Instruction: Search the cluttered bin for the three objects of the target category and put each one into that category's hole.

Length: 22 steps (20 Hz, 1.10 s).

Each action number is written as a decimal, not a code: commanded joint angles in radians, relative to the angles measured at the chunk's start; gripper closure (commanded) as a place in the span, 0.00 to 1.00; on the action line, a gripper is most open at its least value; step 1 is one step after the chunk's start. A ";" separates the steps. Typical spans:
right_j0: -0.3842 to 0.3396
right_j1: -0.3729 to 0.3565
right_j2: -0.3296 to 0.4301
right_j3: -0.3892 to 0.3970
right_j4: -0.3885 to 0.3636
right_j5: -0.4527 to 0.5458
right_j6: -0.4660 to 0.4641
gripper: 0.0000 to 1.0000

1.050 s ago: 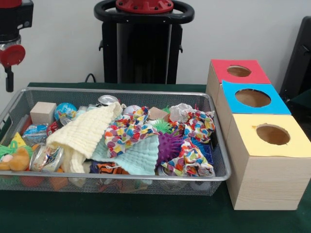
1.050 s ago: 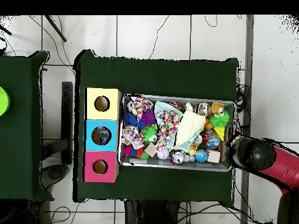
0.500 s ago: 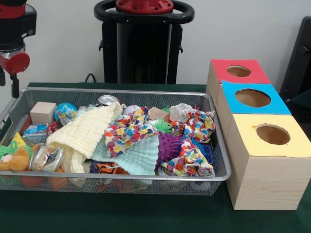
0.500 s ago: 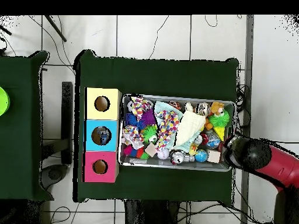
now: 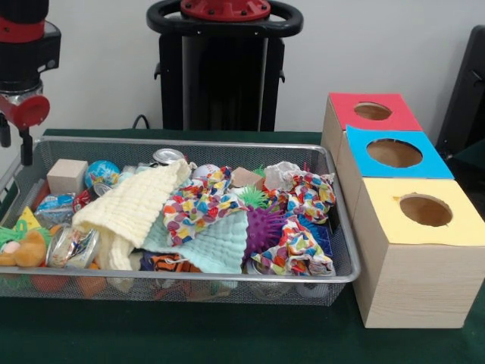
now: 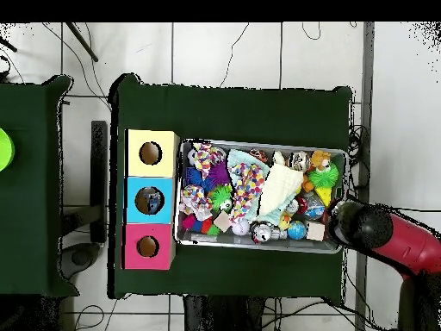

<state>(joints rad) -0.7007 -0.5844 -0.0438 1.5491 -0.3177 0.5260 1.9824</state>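
While the gripper point(image 5: 23, 114) hung over the bin's end (grip state unclear) | wire-mesh bin point(image 5: 227, 148) held waffle-weave yellow cloth point(image 5: 132, 205), spiky purple ball point(image 5: 265, 227) | wooden boxes point(image 5: 413, 258) had round holes.

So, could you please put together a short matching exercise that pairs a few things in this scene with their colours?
Things:
1. spiky ball
2. waffle cloth
3. box nearest the camera in the front view
4. box farthest from the camera

Colours:
A. red top
B. purple
C. yellow top
D. pale yellow

Pairs: 1-B, 2-D, 3-C, 4-A
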 commanded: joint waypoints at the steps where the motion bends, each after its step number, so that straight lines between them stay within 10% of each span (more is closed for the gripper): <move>1: -0.018 0.081 0.136 0.008 -0.011 -0.079 -0.017 0.00; 22: 0.007 0.208 0.125 0.020 -0.014 -0.260 0.060 0.00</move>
<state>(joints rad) -0.6945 -0.4595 -0.0189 1.5496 -0.3174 0.3331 1.9824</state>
